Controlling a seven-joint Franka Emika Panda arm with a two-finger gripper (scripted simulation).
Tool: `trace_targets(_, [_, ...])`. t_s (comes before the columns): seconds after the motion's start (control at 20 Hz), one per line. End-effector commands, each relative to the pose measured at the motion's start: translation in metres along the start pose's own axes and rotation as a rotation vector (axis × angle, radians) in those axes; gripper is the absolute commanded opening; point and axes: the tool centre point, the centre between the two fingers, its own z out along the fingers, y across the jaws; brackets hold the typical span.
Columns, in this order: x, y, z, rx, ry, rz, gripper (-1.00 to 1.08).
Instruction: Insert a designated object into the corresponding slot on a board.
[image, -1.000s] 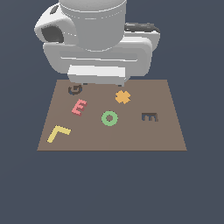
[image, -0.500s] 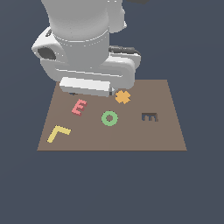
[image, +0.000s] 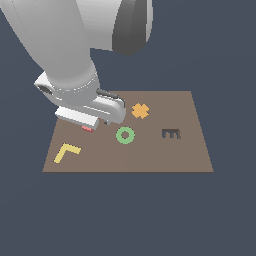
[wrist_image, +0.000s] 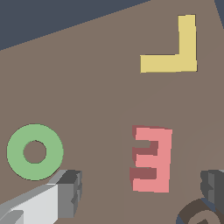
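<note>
The brown board (image: 165, 155) looks matt and smooth, like plain card or unfigured wood. The pink E block (wrist_image: 152, 159), green ring (wrist_image: 35, 152), yellow L (wrist_image: 174, 51) and orange cross (image: 140, 111) are flat, unglossy plastic-like pieces. The arm's shell (image: 65, 45) is smooth, softly sheened light-grey plastic.

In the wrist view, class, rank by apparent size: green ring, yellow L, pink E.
1. Yellow L and pink E: each spans a little more than the ring, too alike to separate.
2. Green ring.
</note>
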Motion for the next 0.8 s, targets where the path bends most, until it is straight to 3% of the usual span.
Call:
trace_targets(0.0, [0.002, 0.009, 0.012, 0.0, 0.001, 0.03, 1.0])
trace_targets(0.75, [0.003, 0.016, 0.04, 0.002, -0.001, 0.057, 1.0])
